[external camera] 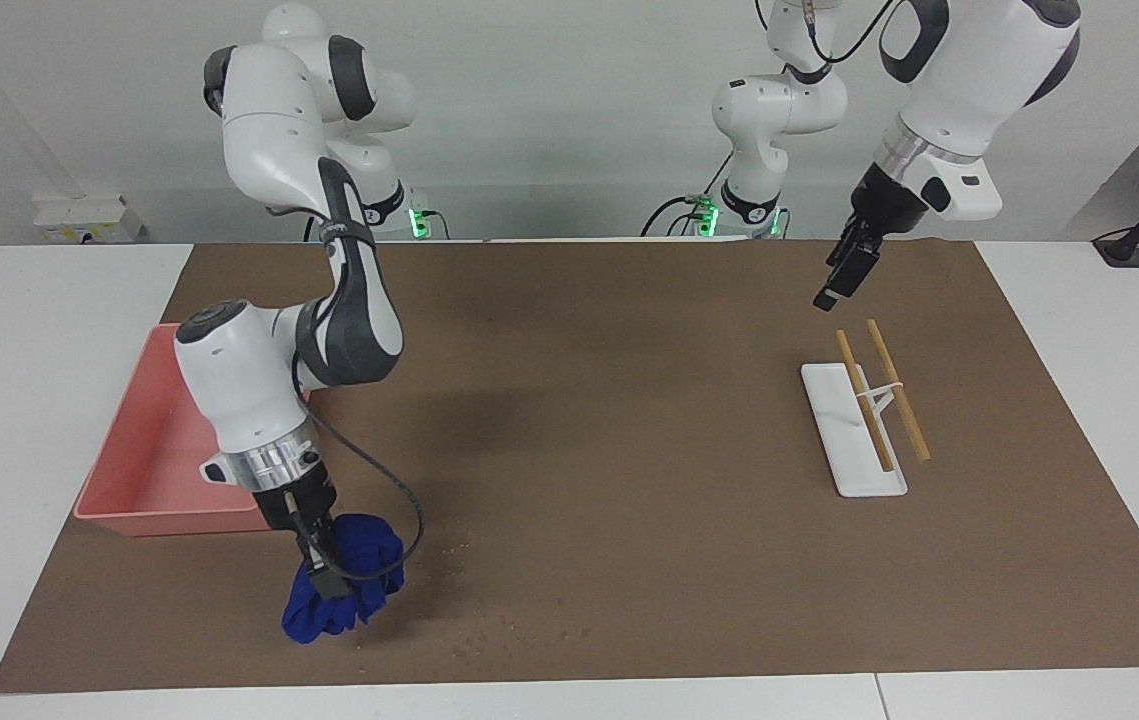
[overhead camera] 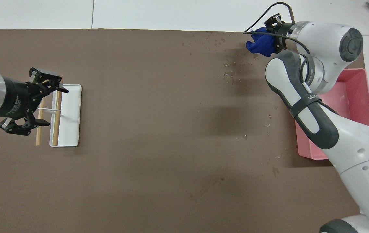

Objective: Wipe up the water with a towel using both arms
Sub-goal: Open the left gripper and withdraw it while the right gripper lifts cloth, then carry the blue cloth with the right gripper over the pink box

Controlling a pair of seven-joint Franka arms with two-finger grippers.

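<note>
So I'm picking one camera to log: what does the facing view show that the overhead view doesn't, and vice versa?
Facing view only: both arms' bases and the wall.
Overhead view only: the left gripper's jaws standing open.
Both: the right gripper shut on the towel beside the water, the pink bin, and the white tray.
</note>
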